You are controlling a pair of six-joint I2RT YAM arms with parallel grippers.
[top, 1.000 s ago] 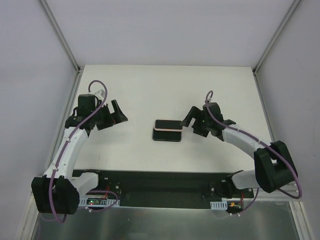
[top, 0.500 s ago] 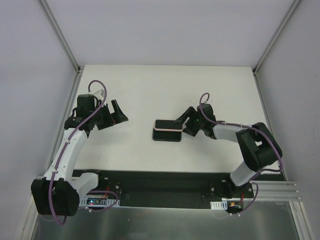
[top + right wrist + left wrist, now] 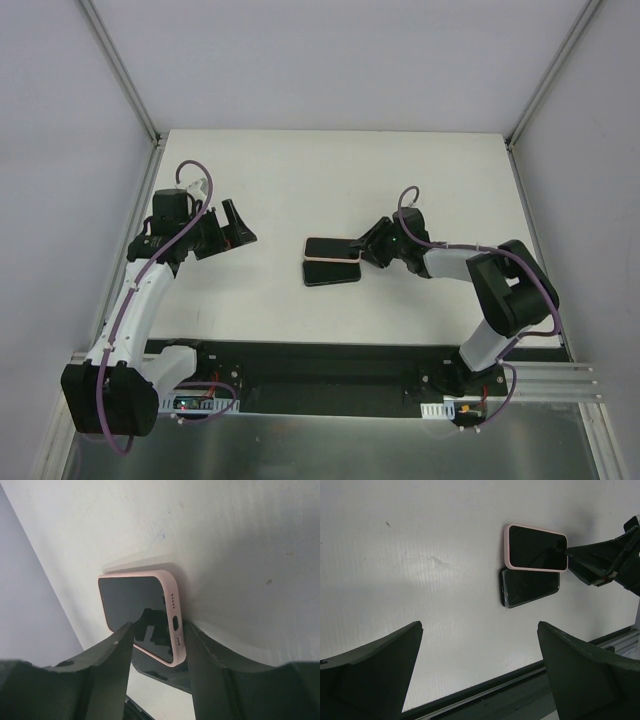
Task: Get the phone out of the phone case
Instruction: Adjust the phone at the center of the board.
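The phone point(image 3: 330, 247), dark-screened, sits in its pink phone case point(image 3: 172, 611) and lies askew over a dark flat slab point(image 3: 330, 273) near the table's middle. In the left wrist view the cased phone point(image 3: 535, 548) overlaps the slab point(image 3: 530, 586). My right gripper point(image 3: 160, 630) holds the case's port end: one finger rests on the screen, the other sits under the pink edge. From above, that gripper point(image 3: 362, 250) is at the phone's right end. My left gripper point(image 3: 238, 228) hovers open well to the left, its fingers point(image 3: 380, 665) empty.
The white table point(image 3: 300, 180) is walled on three sides by pale panels. A black rail point(image 3: 320, 365) with the arm bases runs along the near edge. It also shows in the left wrist view as a dark strip point(image 3: 520, 690) below the fingers.
My right gripper reached left to the phone's end and closed on it. The cased phone shifted away from the near edge, partly off the dark slab. The left arm stayed put.
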